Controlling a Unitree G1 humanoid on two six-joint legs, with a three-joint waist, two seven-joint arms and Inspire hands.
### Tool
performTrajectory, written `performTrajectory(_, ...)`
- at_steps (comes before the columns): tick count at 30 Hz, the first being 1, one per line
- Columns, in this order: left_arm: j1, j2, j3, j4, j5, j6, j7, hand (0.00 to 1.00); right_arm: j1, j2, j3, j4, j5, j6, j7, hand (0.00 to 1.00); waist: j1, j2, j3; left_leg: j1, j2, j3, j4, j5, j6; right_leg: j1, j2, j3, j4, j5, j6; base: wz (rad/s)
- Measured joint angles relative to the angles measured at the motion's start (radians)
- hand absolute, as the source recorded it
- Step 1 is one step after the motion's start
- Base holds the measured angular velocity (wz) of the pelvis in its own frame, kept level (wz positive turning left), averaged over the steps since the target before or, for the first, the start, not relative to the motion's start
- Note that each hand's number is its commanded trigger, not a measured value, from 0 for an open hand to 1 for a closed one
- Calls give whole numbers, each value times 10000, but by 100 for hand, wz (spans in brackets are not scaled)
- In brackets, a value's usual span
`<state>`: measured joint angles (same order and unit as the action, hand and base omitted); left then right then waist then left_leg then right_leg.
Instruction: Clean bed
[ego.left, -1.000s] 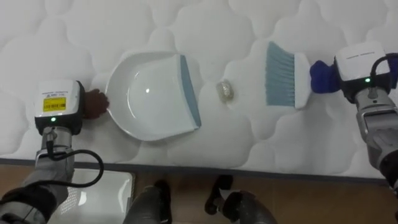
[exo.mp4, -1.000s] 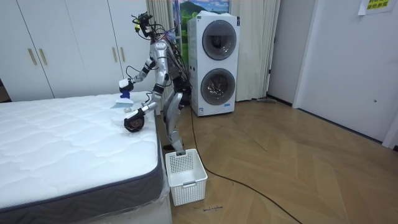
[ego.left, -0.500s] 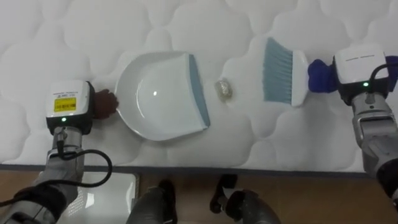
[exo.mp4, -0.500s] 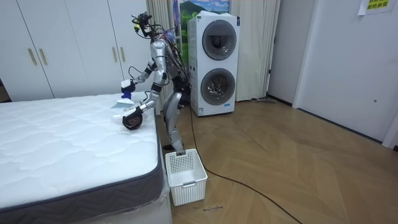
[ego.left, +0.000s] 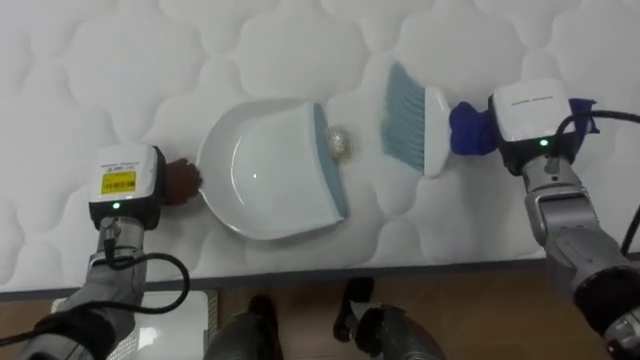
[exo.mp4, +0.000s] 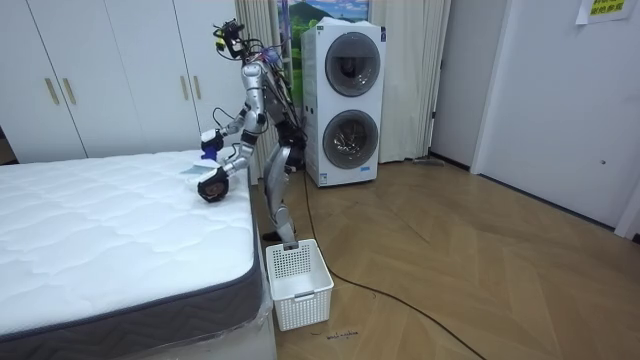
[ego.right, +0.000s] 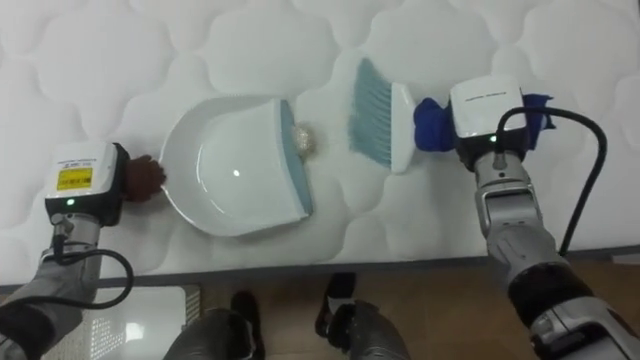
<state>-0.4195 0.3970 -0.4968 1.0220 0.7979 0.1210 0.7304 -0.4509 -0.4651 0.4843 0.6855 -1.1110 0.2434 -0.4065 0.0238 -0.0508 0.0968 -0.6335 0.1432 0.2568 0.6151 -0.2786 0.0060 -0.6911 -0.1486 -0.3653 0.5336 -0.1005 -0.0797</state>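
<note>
The left hand (ego.left: 175, 182), curled round the dustpan (ego.left: 265, 170) handle, braces its lip at the scrap (ego.left: 338, 143) on the bed (ego.left: 150, 60), so the right hand (ego.left: 535, 110), fingers hidden, can push it in with the brush (ego.left: 405, 118) it holds.

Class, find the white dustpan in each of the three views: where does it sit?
Left eye view: dustpan left of centre, on the mattress.
Right eye view: further left of centre.
Room view: too small to tell apart, beside the blue-handled brush.
Shared landmark: the blue-handled brush.
</note>
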Motion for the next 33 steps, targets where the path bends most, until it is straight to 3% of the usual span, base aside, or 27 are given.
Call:
performTrajectory(3,67,-33,0,-1,-1,29,-39,100,113,163,108,-282,0,1,313,100,-30,-4,-6,72,-2,67,-2,1,1,0,-2,59,19,14,-23,-7)
performTrajectory(6,97,-160,1,-4,-1,60,-243,100,116,373,154,-356,80,7,622,100,-24,1,-73,92,1,92,13,13,13,10,-13,67,37,24,-40,0)
performTrajectory(11,108,-293,-2,-9,12,53,-395,100,116,402,456,-1092,153,2,1235,100,-26,2,-77,64,5,112,38,52,15,-13,-38,48,35,41,-71,0)
performTrajectory(18,120,-288,6,-19,14,-19,-470,100,96,1223,600,-1488,354,-170,2092,100,27,74,-119,-25,24,106,106,76,16,-75,-40,45,65,69,-119,0)
performTrajectory(24,264,-154,29,-14,19,-178,-500,100,63,1175,864,-1805,1826,-241,2965,100,189,97,-133,-37,5,93,102,91,39,-80,-78,22,93,68,-118,1)
performTrajectory(33,269,103,138,104,67,-215,-339,100,-70,1180,853,-2491,1979,-239,4143,100,303,116,-147,-200,-5,-45,272,93,38,-169,-108,-24,230,47,-131,3)
